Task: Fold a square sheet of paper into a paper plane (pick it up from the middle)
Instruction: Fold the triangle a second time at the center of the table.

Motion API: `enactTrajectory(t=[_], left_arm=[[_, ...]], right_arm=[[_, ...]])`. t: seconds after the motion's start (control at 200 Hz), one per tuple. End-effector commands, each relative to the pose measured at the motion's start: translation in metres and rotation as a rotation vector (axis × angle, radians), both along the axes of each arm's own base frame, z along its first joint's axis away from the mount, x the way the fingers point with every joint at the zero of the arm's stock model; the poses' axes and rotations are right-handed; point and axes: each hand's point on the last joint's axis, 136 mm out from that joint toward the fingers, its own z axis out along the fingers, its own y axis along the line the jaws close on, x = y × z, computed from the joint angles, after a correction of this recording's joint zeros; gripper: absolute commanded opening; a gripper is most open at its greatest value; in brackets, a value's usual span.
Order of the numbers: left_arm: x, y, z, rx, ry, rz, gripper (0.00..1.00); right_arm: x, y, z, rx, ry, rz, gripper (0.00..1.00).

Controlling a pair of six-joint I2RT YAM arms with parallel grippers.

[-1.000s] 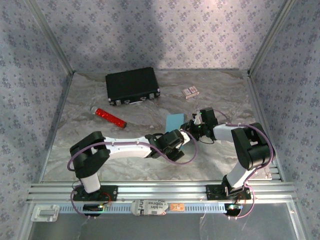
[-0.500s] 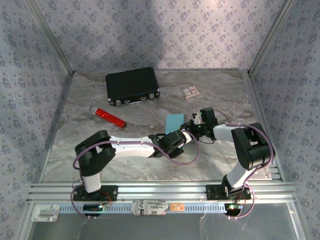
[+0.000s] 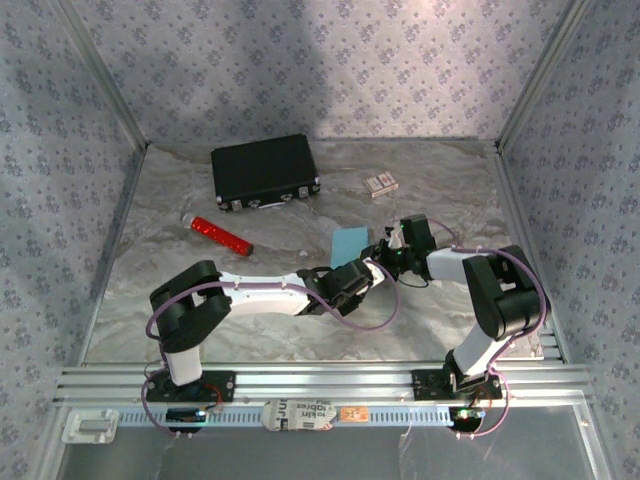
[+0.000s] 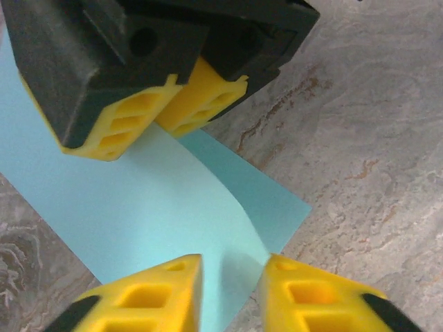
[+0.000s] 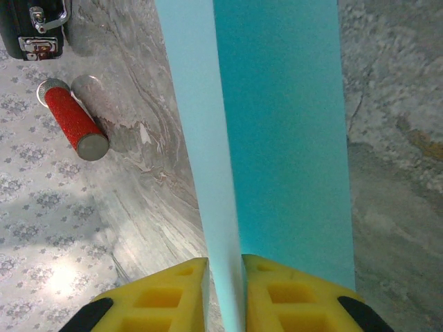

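thin light cyan-blue square sheet of paper [image 3: 348,242] sits mid-table, just ahead of both wrists, lifted partly off the grey marbled table top [image 3: 200,300]. no dart shape yet, so judged an early fold. right gripper [image 5: 225,294]: yellow pads pressed together on an upright doubled edge of the sheet, a paler strip beside a darker panel running away from the fingers. left gripper [image 4: 230,287]: fingers closing, straddling the near edge of the sheet where a curved flap rises; not clamped as far as the wrist view shows. step in hand, as judged: setting a crease while the right pinch anchors the sheet. to do it well, keep the right pinch steady with no pull, bring the left pads down along the bend and not across it, line the edges up before pressing, and press low against the table so the thin paper doesn't buckle or tear. containers: black rectangular hard case [image 3: 265,170] at the far left, lid down, contents unseen. small patterned card box [image 3: 379,184] far right of it, closed, contents unseen. red tube with silver ends [image 3: 222,234] lies apart to the left.
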Motion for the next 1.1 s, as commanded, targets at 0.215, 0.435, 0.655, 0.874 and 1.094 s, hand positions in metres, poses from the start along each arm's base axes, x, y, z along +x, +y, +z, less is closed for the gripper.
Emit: enactTrajectory(t=[0.215,0.435,0.655,0.874,1.094], left_arm=[[0.000,-0.008,0.015,-0.056,-0.006,0.001,0.05],[-0.002,-0.012,0.028,-0.194,0.173,0.035,0.00],[0.002,-0.012,0.043,-0.400,0.418,0.071,0.00],[0.004,-0.010,0.039,-0.461,0.506,0.095,0.00],[0.007,-0.003,0.033,-0.462,0.519,0.121,0.01]], right_arm=[[0.001,-0.008,0.008,0.010,-0.006,-0.021,0.23],[-0.002,-0.039,0.005,-0.081,-0.010,-0.117,0.25],[-0.016,-0.058,0.008,-0.120,-0.029,-0.173,0.24],[-0.032,-0.037,0.017,-0.067,-0.048,-0.098,0.18],[-0.036,-0.016,0.020,-0.041,-0.063,-0.044,0.12]])
